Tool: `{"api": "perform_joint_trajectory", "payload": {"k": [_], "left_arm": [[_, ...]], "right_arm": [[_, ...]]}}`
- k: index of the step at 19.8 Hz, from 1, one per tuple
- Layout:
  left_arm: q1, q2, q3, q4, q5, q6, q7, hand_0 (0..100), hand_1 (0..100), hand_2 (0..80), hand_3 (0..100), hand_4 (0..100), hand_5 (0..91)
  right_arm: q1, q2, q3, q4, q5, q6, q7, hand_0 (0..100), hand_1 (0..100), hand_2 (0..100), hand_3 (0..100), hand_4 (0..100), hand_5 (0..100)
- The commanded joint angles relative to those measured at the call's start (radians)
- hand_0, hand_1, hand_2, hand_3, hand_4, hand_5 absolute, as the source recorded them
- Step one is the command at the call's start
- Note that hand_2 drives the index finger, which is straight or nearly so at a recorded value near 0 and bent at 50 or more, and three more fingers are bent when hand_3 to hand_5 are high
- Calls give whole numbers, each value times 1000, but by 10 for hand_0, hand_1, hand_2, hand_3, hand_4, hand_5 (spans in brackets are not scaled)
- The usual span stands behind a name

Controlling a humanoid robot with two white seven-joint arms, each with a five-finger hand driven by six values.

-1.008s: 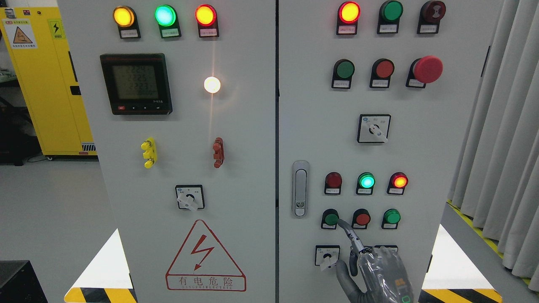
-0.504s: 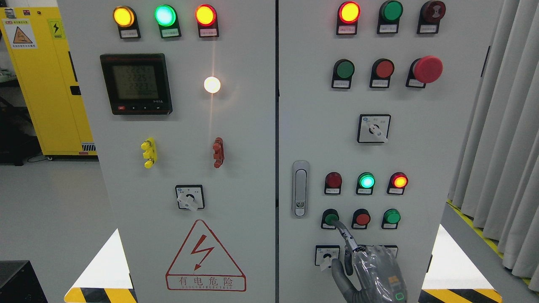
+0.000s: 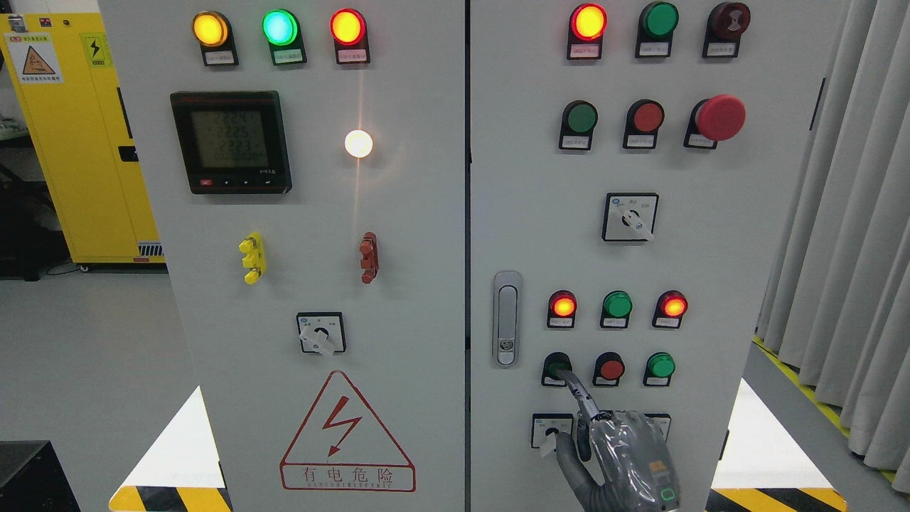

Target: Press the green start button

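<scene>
Green start button (image 3: 556,366): lower middle-right of frame, on the right cabinet door (image 3: 725,249), leftmost in a row of three push buttons. Its face is partly covered by a fingertip.

Right hand (image 3: 625,459): enters from the bottom edge, right of centre, wrapped in clear film. Index finger (image 3: 579,395) stretched up and left, tip touching the green start button. Other fingers curled back toward the palm; thumb (image 3: 569,459) sticks out on the left. Nothing is grasped. Left hand not seen.

Same row: red push button (image 3: 610,368) just beside, then a second green push button (image 3: 660,366).

Row above, three pilot lamps: left red lamp (image 3: 562,306) lit, middle green lamp (image 3: 617,305) dark, right red lamp (image 3: 672,306) lit.

Below the button row: a small selector switch (image 3: 549,432), its right edge close to the thumb.

Left of the buttons: metal door latch (image 3: 507,318), upright, near the seam between the two doors.

Higher on the right door: rotary selector (image 3: 630,217); above it a green button (image 3: 581,119), a red button (image 3: 648,117) and a red mushroom stop button (image 3: 720,118).

Left door: digital meter (image 3: 230,141) in the upper left, a glowing white lamp (image 3: 358,144) beside it, and a red lightning warning triangle (image 3: 347,434) at the bottom.

Yellow cabinet (image 3: 78,142) at far left; grey curtain (image 3: 853,249) at far right.
</scene>
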Motion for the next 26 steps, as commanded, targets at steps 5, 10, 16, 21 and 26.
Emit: {"api": "perform_joint_trajectory", "payload": {"k": [5, 10, 16, 21, 26], "left_arm": [[0, 0, 0, -1, 0, 0, 0, 120, 556, 0, 0, 0, 0], [0, 0, 0, -1, 0, 0, 0, 120, 556, 0, 0, 0, 0], [0, 0, 0, 0, 0, 0, 0, 120, 556, 0, 0, 0, 0], [0, 0, 0, -1, 0, 0, 0, 120, 556, 0, 0, 0, 0], [0, 0, 0, -1, 0, 0, 0, 120, 556, 0, 0, 0, 0]], "right_arm": [[10, 15, 7, -2, -5, -6, -12, 819, 854, 0, 929, 963, 1000], [25, 17, 13, -36, -7, -9, -55, 842, 849, 0, 929, 960, 1000], [42, 17, 28, -59, -7, -59, -72, 854, 842, 0, 928, 966, 1000], [72, 17, 70, -88, -205, -112, -66, 871, 830, 8, 907, 960, 1000], [102, 17, 96, -167, -567, -98, -41, 887, 824, 66, 764, 851, 846]]}}
